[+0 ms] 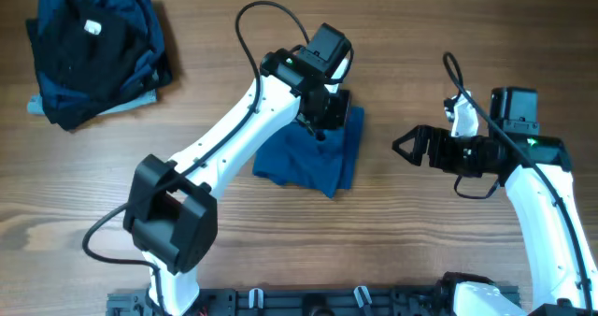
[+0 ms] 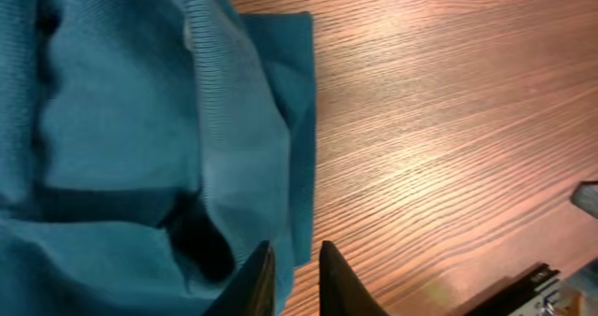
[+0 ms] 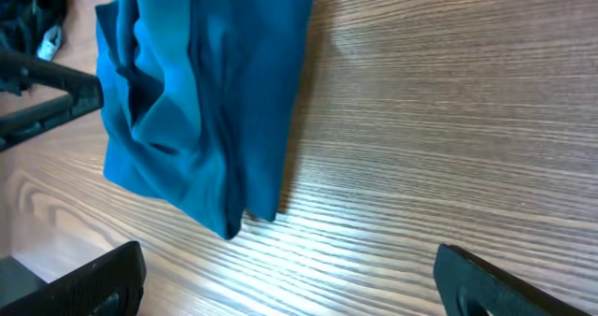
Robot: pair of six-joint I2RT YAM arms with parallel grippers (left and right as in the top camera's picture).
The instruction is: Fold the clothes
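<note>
- We are finding the teal-blue, half-folded cloth garment (image 1: 301, 163) lying midway along the wooden worktop (image 1: 420, 260), its straight edge facing the right arm.
- The left claw (image 1: 319, 120) is hovering over the garment's far corner, jaws pinched nearly together above the hem, we judge.
- The right claw (image 1: 400, 148) is hanging wide open and empty near that edge; the left one is nearer.

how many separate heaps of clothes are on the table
2: a blue garment in the middle, and a dark pile at the overhead view's top-left corner, which may hide several pieces.
</note>
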